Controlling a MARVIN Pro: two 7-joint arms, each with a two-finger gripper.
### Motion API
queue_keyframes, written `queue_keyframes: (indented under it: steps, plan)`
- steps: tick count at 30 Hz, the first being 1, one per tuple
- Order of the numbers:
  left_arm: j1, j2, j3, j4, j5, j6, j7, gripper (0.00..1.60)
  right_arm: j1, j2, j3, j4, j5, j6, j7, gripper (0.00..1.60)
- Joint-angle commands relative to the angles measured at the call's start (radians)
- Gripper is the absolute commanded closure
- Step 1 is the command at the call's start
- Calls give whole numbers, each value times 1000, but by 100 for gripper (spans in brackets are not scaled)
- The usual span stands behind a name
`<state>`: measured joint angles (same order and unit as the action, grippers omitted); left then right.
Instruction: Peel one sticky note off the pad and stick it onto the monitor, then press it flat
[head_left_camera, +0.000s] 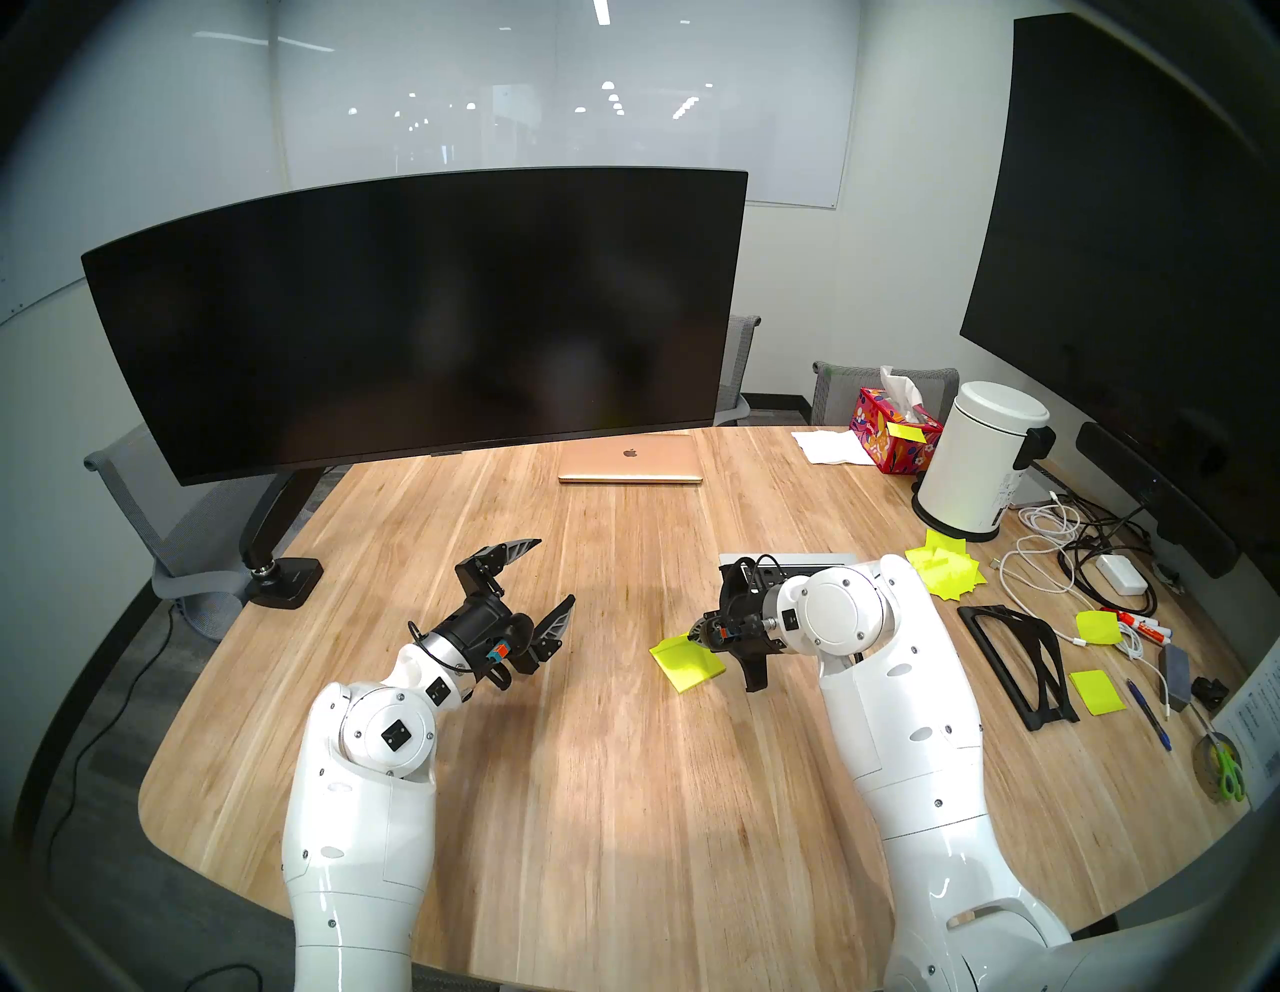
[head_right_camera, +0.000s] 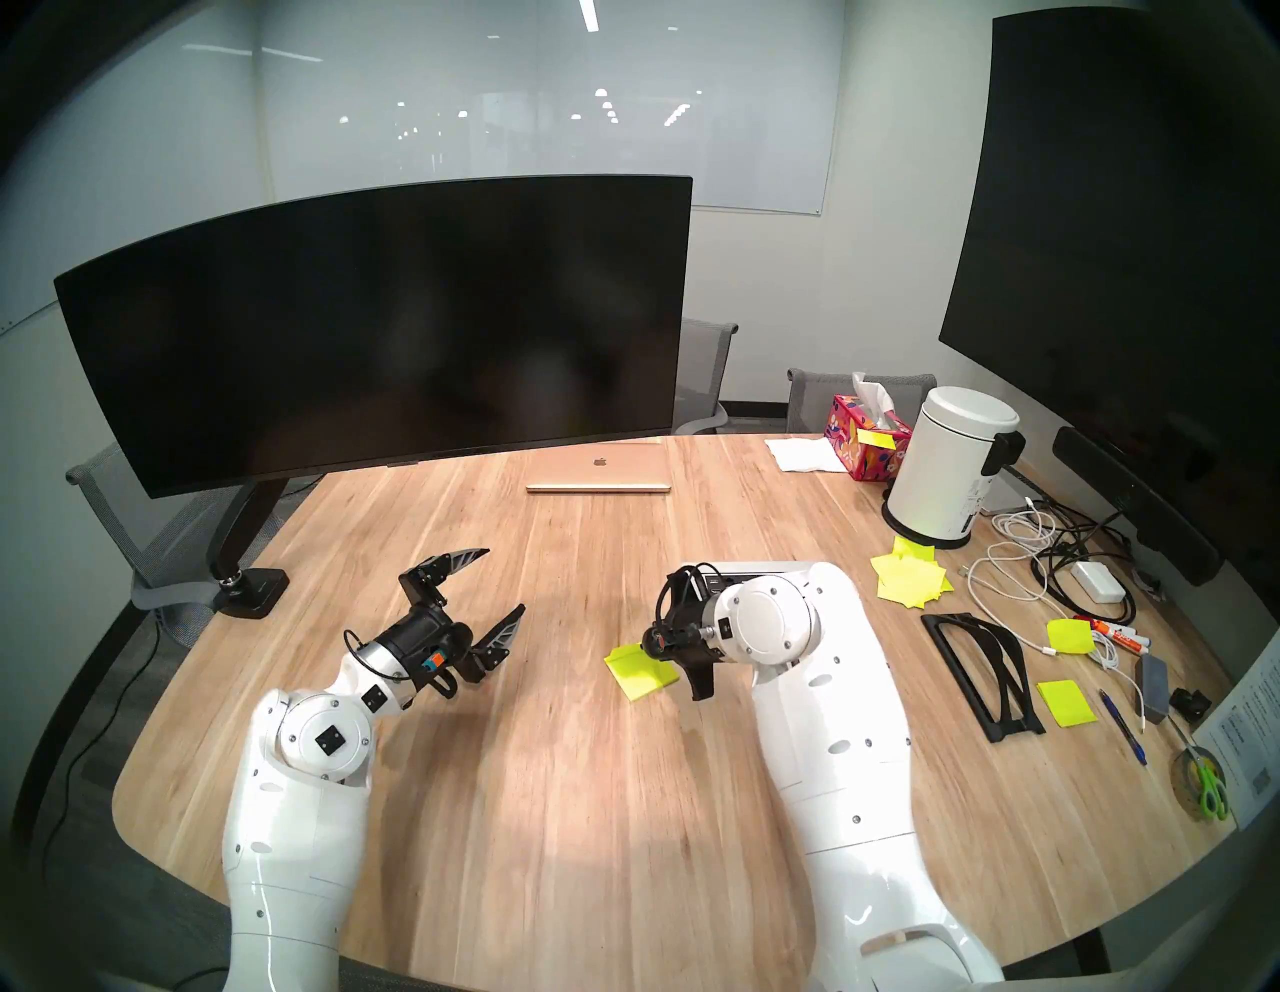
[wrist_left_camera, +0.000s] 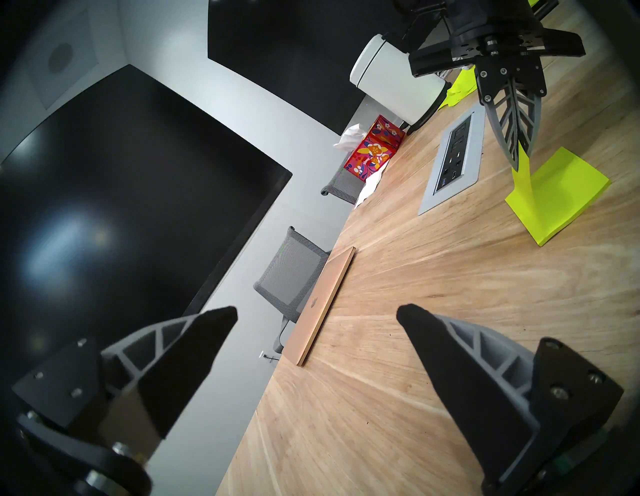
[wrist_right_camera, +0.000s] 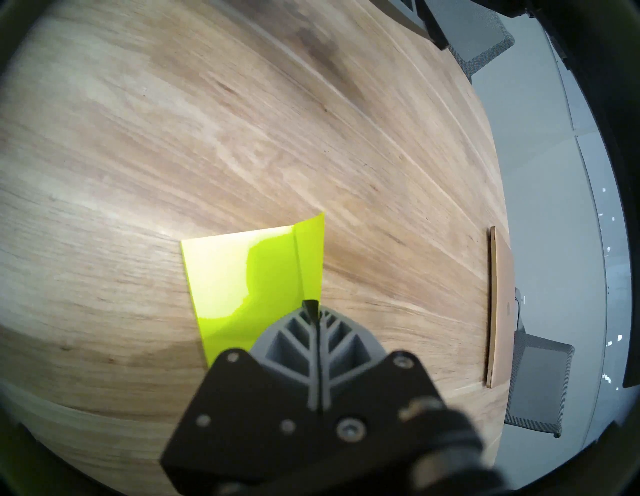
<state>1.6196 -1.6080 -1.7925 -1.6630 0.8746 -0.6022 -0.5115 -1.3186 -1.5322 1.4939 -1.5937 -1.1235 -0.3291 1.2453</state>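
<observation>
Centrally, on the pale wooden table (head_left_camera: 623, 796), the thin square pad of neon yellow-green notes (head_left_camera: 692, 670) lies flat, well in front of the wide curved black monitor on its black jointed arm (head_left_camera: 415, 312). The right gripper (wrist_left_camera: 518, 162), black with grey ribbed fingers, points steeply down with its jaws pressed together on the raised edge of the top neon yellow-green sticky note (wrist_left_camera: 521, 183); in the left wrist view that sheet stands up as a narrow strip from the pad's edge, while its far side seems still attached. The left gripper (head_left_camera: 547, 578) hangs above the table to the pad's left, jaws spread wide, holding nothing and well apart from the pad.

Step in hand, as judged: the peel, with the pinch made and separation not yet finished. The next move calls for drawing the sheet up and away along the pad so the adhesive strip lets go without tearing or lifting the whole stack; the free gripper could steady the pad. The screen carries no note yet.

Containers: a pink floral cardboard tissue box (head_left_camera: 893, 433), at the table's far right, holds white tissue rising from its slot and bears a small yellow note on its side. Beside it stands a white cylindrical lidded bin (head_left_camera: 983, 457), closed, contents hidden. A jumble of loose neon yellow sheets (head_left_camera: 945, 571) lies just in front of it.
</observation>
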Motion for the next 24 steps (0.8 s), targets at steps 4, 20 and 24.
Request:
queue_keyframes:
  steps: [4,20,24]
  plan:
    - [-2,1,-1,-15,1,-2,3,0,6,-26,-22,-29,-15,25,-9,160]
    - [5,14,2,-14,11,-30,13,0,-9,-34,-37,-40,-25,41,-26,160]
    - [21,21,3,-28,11,-54,18,0,-6,-35,-38,-32,-31,50,-37,160]
